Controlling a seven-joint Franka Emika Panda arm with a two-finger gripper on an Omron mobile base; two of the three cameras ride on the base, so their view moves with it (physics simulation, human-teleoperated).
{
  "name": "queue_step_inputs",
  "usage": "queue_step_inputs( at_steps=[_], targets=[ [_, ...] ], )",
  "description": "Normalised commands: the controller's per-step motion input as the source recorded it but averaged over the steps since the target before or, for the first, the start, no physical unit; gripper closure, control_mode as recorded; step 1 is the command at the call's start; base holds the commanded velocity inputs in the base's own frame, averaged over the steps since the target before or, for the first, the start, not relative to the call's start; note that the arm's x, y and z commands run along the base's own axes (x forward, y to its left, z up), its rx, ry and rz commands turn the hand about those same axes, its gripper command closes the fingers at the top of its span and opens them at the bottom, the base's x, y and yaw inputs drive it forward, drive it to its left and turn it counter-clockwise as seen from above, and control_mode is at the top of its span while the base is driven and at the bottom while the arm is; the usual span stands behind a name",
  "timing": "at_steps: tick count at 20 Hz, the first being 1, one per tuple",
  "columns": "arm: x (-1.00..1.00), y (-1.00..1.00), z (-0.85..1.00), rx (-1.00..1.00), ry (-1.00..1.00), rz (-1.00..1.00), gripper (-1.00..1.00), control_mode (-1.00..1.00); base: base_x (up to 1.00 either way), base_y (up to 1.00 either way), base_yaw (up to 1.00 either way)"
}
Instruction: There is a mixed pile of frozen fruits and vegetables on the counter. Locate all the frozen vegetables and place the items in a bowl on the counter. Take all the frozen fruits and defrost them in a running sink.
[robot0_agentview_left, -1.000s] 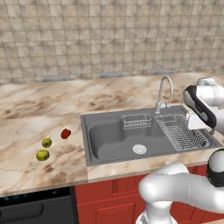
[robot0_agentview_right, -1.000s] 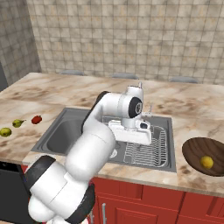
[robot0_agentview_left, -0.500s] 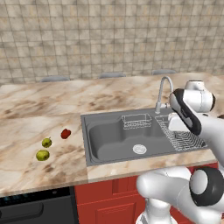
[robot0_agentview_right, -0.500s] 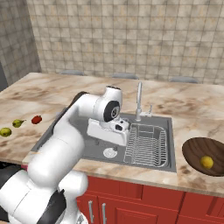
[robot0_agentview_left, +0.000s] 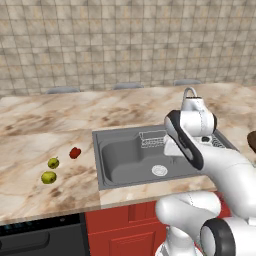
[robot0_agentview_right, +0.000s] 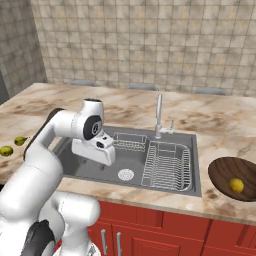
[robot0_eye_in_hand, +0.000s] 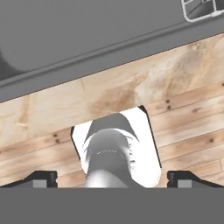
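On the marbled counter left of the sink lie the small red vegetable and two yellow-green fruits. The same fruits sit at the left edge of the right base view. At the far right, the yellow-orange vegetable rests inside the dark brown bowl. My gripper is open and holds nothing. It hangs over the middle of the sink, far from the pile, and looks back at the sink's front rim.
A wire dish rack fills the right of the basin, a small wire basket sits at its back, and a round drain lies in the middle. The chrome faucet stands behind. Red cabinet fronts run below the counter.
The arm has swung from over the dish rack leftward to the middle of the sink. The produce and bowl have not moved.
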Motion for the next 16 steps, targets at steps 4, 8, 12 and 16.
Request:
queue_step_inputs(
  at_steps=[4, 8, 12, 16],
  targets=[
    [0.25, 0.99, 0.00, -0.07, 0.05, 0.06, -1.00, -1.00, 0.00, 0.00, 0.00],
    [0.30, 0.86, 0.00, -0.01, 0.12, 0.16, -1.00, -1.00, 0.00, 0.00, 0.00],
    [0.40, 0.74, 0.00, 0.00, 0.15, 0.16, -1.00, -1.00, 0.00, 0.00, 0.00],
    [0.50, 0.92, 0.00, -0.07, 0.04, 0.06, -1.00, -1.00, 0.00, 0.00, 0.00]
  ],
)
